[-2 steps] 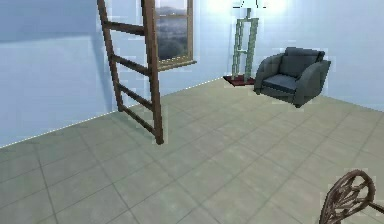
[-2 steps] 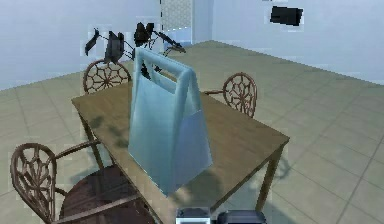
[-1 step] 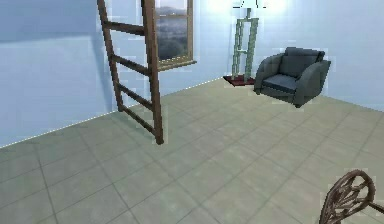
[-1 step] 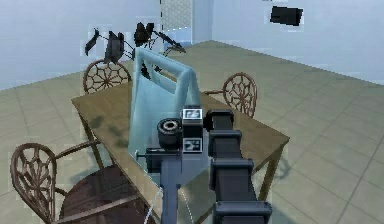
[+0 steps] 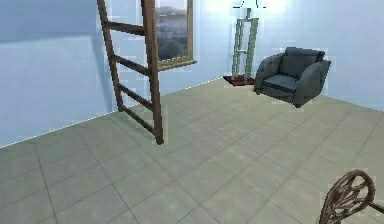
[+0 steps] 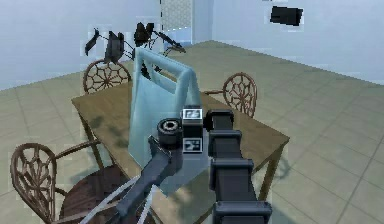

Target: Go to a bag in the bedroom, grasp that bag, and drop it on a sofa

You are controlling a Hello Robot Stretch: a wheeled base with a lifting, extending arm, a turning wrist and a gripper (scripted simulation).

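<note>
Fingers (image 6: 150, 178): two thin bars running down-left from the gripper (image 6: 140, 192) body, lying mostly below the bag (image 6: 160, 100), over the near-left chair and table edge. Their grip state can't be read, and with the chair and table edge right behind them it's not possible to tell whether they hold anything.

Bag: pale blue-grey, upright, handle loop on top, at the near-middle of the wooden table (image 6: 255, 135). Can't tell whether its base rests on the top or sits just clear of it.

Arm (image 6: 235, 185) comes up from the bottom edge. The marker squares (image 6: 193, 130) sit about level with the bag's mid-height, so the reach looks aimed at the bag's body rather than the handle. That is probably because a side-on reach over the table edge is what this arm can do.

Around the table are round-backed chairs: far left (image 6: 105, 75), right (image 6: 240, 93), near left (image 6: 38, 175). Dark spindly items (image 6: 130, 42) stand at the table's far end, right behind the bag.

Forward view: tiled floor (image 5: 200, 150), a leaning ladder (image 5: 130, 70), and a window (image 5: 172, 32). A dark armchair (image 5: 292, 75) sits in the far corner beside a tall narrow floor lamp (image 5: 243, 45). It's a single seat, so likely not the drop target.

Judgement: this is the grasp stage, and the sofa leg is all to do. The chairs crowd the table, so the bag needs lifting clear before the base moves.
</note>
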